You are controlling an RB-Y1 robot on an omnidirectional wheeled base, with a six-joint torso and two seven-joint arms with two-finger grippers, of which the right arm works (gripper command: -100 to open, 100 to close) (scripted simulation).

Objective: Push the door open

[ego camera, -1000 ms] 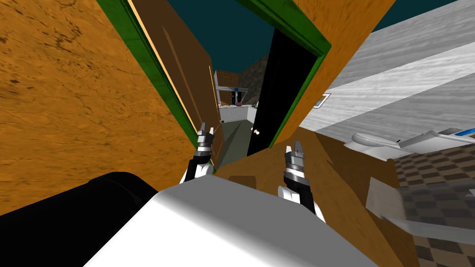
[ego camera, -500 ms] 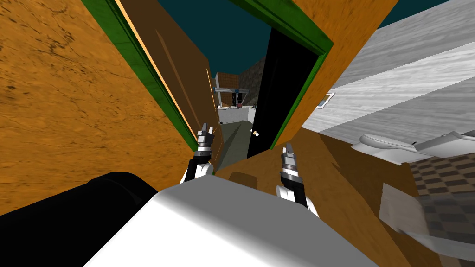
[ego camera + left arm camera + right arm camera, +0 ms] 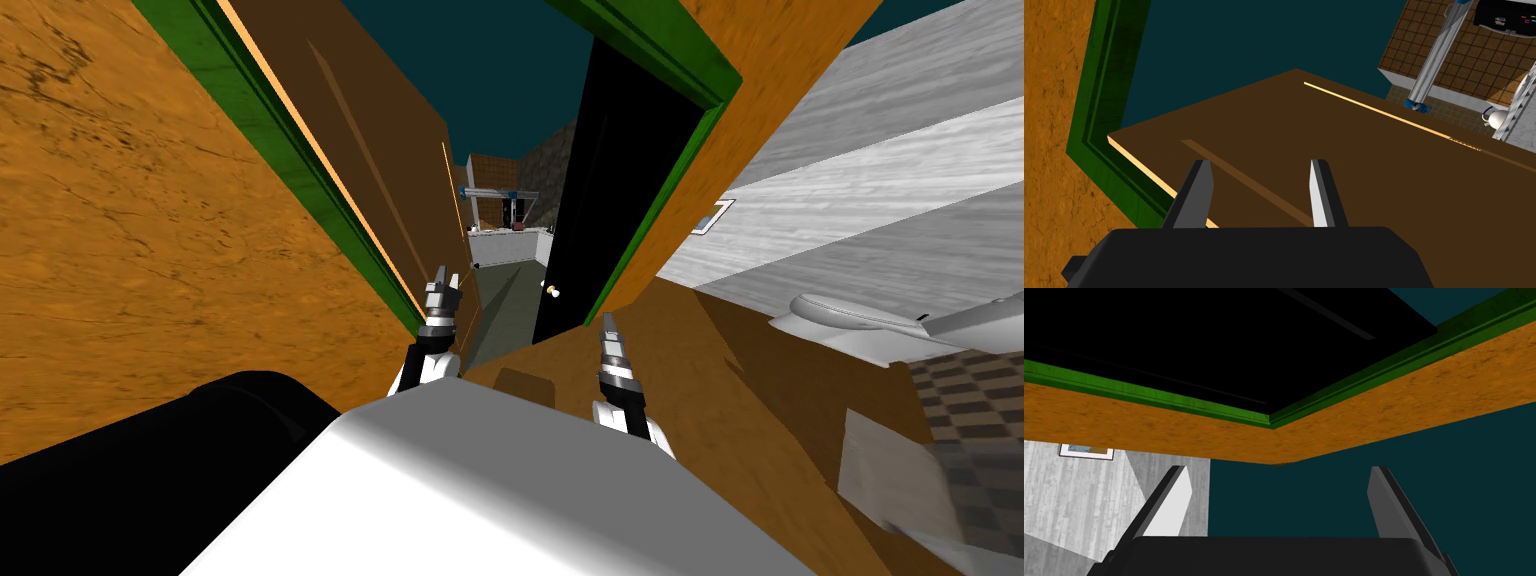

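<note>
Shifted leftward since earlier, the spread right tool (image 3: 607, 328) is being held back; the spread left tool (image 3: 1258, 167) is being kept nearer the upright brown door (image 3: 1374, 175), just far-left of it.

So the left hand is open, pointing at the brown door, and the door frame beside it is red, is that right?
Not quite: the door frame is green, not red, as the left wrist view shows. The left hand is open, pointing at the brown door.
</note>
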